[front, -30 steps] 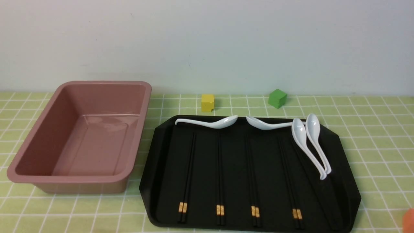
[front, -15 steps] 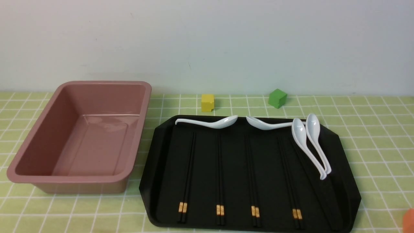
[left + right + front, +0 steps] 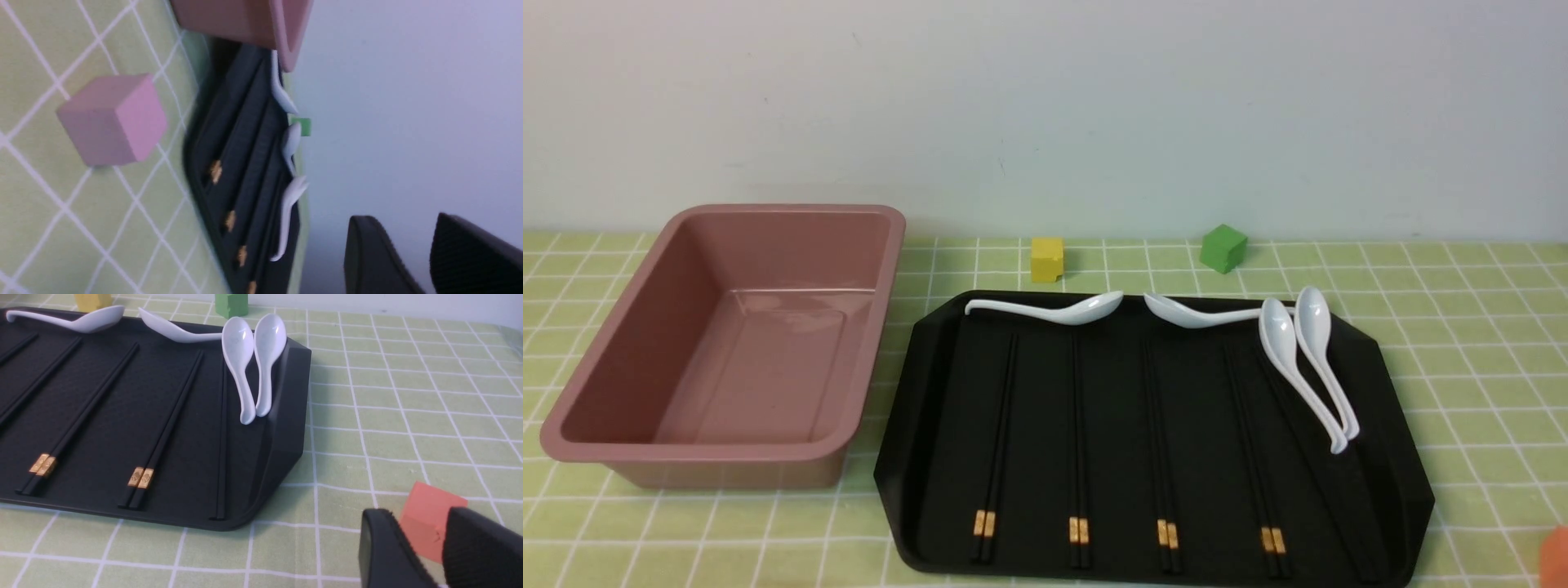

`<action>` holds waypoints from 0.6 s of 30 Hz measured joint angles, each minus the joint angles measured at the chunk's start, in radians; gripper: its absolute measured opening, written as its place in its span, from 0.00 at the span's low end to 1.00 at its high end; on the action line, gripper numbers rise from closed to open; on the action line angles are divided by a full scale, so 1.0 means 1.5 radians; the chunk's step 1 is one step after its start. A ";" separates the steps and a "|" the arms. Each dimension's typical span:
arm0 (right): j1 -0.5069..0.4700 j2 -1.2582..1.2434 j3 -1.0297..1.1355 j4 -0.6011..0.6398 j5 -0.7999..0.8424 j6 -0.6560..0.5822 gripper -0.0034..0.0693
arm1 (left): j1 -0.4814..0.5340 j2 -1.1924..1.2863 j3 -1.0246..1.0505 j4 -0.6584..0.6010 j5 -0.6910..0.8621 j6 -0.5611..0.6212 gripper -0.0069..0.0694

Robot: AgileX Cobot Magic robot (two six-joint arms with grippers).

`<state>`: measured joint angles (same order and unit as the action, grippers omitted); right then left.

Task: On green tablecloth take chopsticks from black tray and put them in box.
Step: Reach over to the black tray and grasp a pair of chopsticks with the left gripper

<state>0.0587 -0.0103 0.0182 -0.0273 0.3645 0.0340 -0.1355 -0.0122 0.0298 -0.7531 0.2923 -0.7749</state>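
Observation:
Several pairs of black chopsticks (image 3: 1078, 433) with gold bands lie side by side in the black tray (image 3: 1119, 392) on the green tablecloth (image 3: 1462, 343). The empty pink box (image 3: 711, 451) stands to the tray's left. Neither gripper shows in the front view. In the right wrist view my right gripper (image 3: 414, 514) is open and empty, low over the cloth beside the tray's (image 3: 286, 416) near right corner, apart from the chopsticks (image 3: 163, 433). In the left wrist view my left gripper (image 3: 404, 218) is open and empty, with the box (image 3: 282, 28) and tray (image 3: 245, 134) beyond it.
White spoons (image 3: 1054, 309) lie along the tray's far edge and right side. A yellow cube (image 3: 1047, 259) and a green cube (image 3: 1223, 247) sit behind the tray. An orange cube (image 3: 429, 502) lies just beyond my right fingers. A pink cube (image 3: 114, 118) sits on the cloth near the left arm.

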 joint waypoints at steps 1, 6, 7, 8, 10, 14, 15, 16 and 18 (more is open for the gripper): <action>0.000 0.000 0.000 0.000 0.000 0.000 0.38 | 0.000 0.000 0.000 -0.017 -0.020 -0.001 0.40; 0.000 0.000 0.000 0.000 0.000 0.000 0.38 | 0.000 0.000 -0.078 -0.036 -0.039 0.075 0.36; 0.000 0.000 0.000 0.000 0.000 0.000 0.38 | 0.000 0.004 -0.105 -0.034 -0.040 0.097 0.33; 0.000 0.000 0.000 0.000 0.000 0.000 0.38 | 0.000 0.021 -0.151 -0.026 -0.038 0.132 0.28; 0.000 0.000 0.000 0.000 0.000 0.000 0.38 | 0.000 0.067 -0.216 0.002 -0.012 0.181 0.18; 0.000 0.000 0.000 0.000 0.000 0.000 0.38 | 0.000 0.271 -0.387 0.114 0.184 0.246 0.07; 0.000 0.000 0.000 0.000 0.000 0.000 0.38 | 0.000 0.319 -0.425 0.147 0.250 0.249 0.07; 0.000 0.000 0.000 0.000 0.001 0.000 0.38 | 0.000 0.369 -0.447 0.167 0.291 0.251 0.07; 0.000 0.000 0.000 0.000 0.001 0.000 0.38 | -0.001 0.482 -0.510 0.228 0.409 0.258 0.07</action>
<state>0.0587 -0.0103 0.0182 -0.0273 0.3653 0.0340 -0.1364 0.7112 -0.7347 -0.4118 0.9061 -0.3881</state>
